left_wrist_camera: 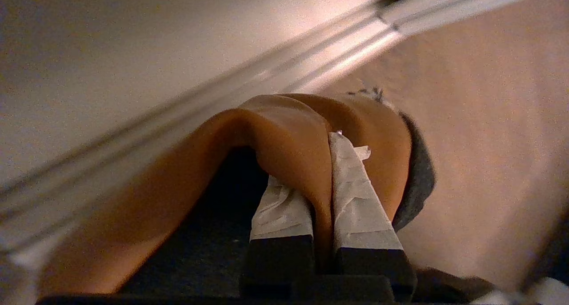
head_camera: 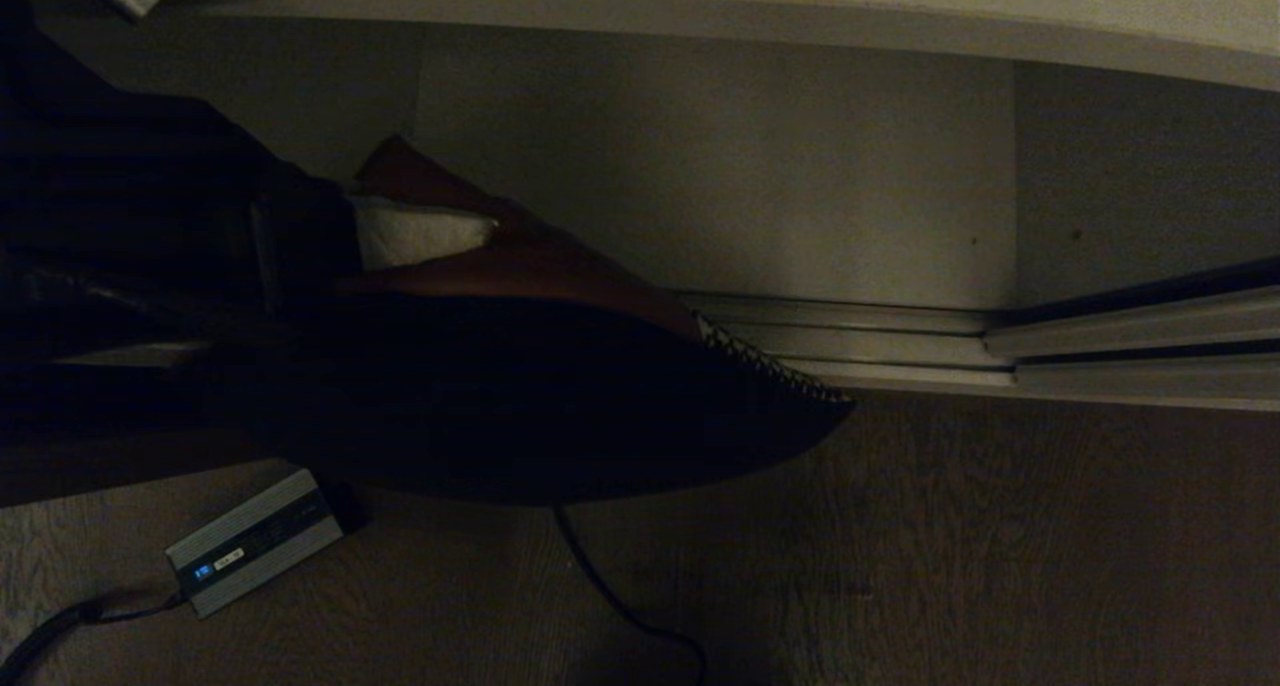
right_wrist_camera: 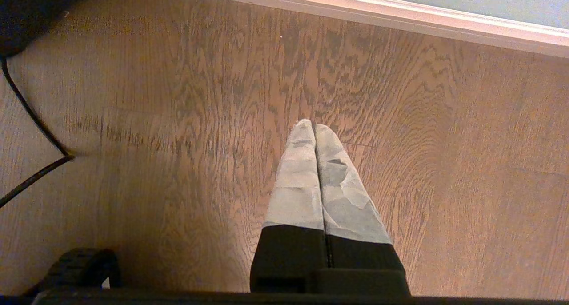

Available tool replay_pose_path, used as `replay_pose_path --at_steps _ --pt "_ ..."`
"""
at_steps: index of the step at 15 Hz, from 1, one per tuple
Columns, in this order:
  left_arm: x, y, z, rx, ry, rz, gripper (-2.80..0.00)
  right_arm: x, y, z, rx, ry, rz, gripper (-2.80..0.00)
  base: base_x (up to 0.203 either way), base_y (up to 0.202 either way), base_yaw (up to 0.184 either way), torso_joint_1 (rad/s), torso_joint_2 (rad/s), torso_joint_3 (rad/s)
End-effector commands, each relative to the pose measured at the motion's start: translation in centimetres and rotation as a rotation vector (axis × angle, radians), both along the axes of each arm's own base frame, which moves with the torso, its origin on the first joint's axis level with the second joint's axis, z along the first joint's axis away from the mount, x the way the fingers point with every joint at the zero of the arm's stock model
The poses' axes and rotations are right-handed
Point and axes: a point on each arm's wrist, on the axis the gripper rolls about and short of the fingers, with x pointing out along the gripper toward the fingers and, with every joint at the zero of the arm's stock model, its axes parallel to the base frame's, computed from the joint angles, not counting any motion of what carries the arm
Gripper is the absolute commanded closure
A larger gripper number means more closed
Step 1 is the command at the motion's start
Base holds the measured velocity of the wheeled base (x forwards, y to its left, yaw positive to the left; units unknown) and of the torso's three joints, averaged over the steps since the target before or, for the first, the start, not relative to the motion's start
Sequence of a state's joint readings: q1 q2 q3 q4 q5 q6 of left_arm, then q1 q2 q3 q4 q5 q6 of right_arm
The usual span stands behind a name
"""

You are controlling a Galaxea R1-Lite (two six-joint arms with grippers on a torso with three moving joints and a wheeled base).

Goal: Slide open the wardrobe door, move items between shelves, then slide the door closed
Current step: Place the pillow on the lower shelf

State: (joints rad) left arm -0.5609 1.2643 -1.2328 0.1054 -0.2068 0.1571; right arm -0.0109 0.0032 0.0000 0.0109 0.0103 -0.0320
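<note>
I have the left gripper (left_wrist_camera: 326, 162) clenched on the cushion (head_camera: 560, 386) at left centre, its bulk hanging lower right over the floor (head_camera: 1000, 546); right gripper (right_wrist_camera: 314, 131) closed, empty

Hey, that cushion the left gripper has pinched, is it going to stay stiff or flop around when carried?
Probably floppy: the cushion folds over the left gripper where its edge is pinched. Likely light, since a thin pinch holds it with one corner drooping over the wooden floor. The smooth brown cover might slip.
</note>
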Motion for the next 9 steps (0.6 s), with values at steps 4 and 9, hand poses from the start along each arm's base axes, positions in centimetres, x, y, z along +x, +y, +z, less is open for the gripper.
replay_pose_path --at_steps 4,9 --pt "-3.3 0.5 -0.1 -0.025 -0.003 -0.001 0.0 0.0 0.0 -0.1 0.0 0.001 0.001 0.0 0.0 0.0 0.0 0.0 0.0 0.0" --pt "-6.9 3.2 -1.1 -0.002 0.046 -0.025 0.0 0.0 0.0 -0.1 0.0 0.001 0.001 0.0 0.0 0.0 0.0 0.0 0.0 0.0"
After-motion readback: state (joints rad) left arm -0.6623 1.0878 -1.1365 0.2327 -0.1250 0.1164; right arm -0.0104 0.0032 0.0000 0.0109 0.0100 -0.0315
